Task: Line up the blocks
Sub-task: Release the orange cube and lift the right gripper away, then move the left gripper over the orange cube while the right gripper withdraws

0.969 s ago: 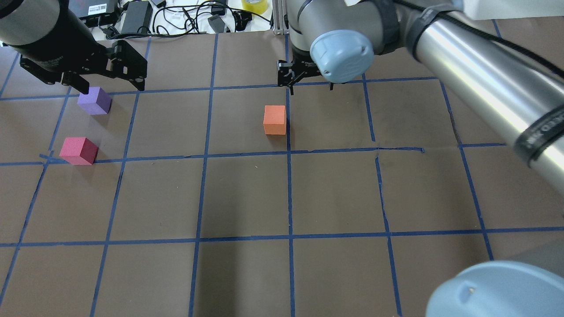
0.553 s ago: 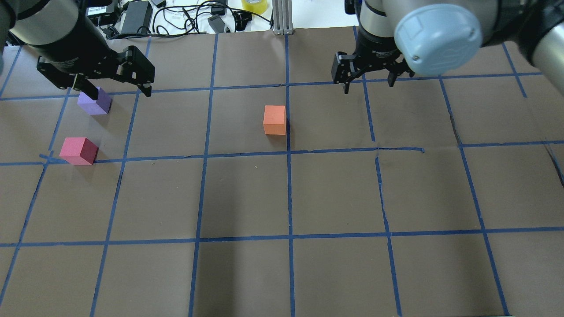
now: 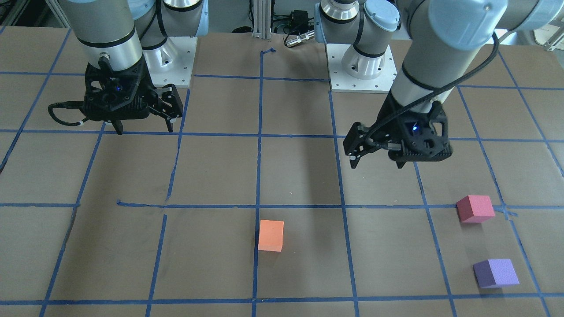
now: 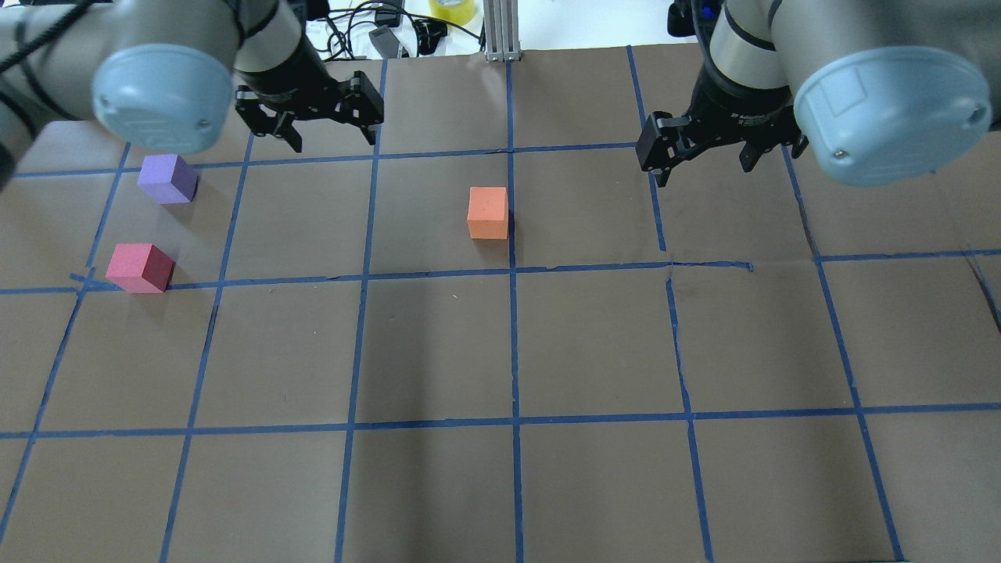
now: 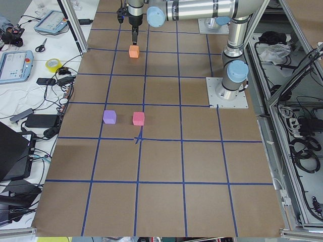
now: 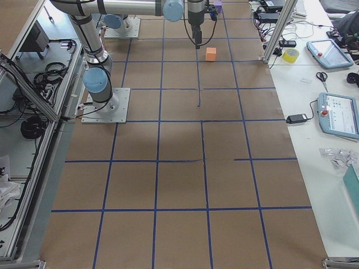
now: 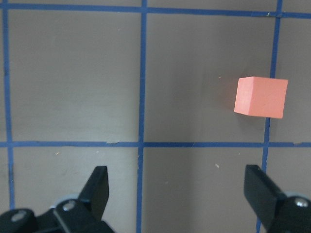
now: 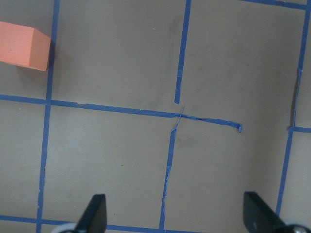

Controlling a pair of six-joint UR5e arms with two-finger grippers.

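Foam, likely light and squashy: pinch orange block [image 4: 488, 213] gently across opposite flat sides, with left fingers [image 7: 99, 187] and right fingers [image 8: 97, 211] both apart, empty.

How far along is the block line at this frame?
Done: nothing visible; the purple block, reddish-pink block and orange block lie scattered, not in one line. In hand: nothing; the left gripper and right gripper hang open and empty. Left: lining up all three.

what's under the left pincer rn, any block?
No block. The left pincer hangs open over bare brown paper and a blue tape crossing; the orange block lies off to one side. Paper beneath its body is hidden.
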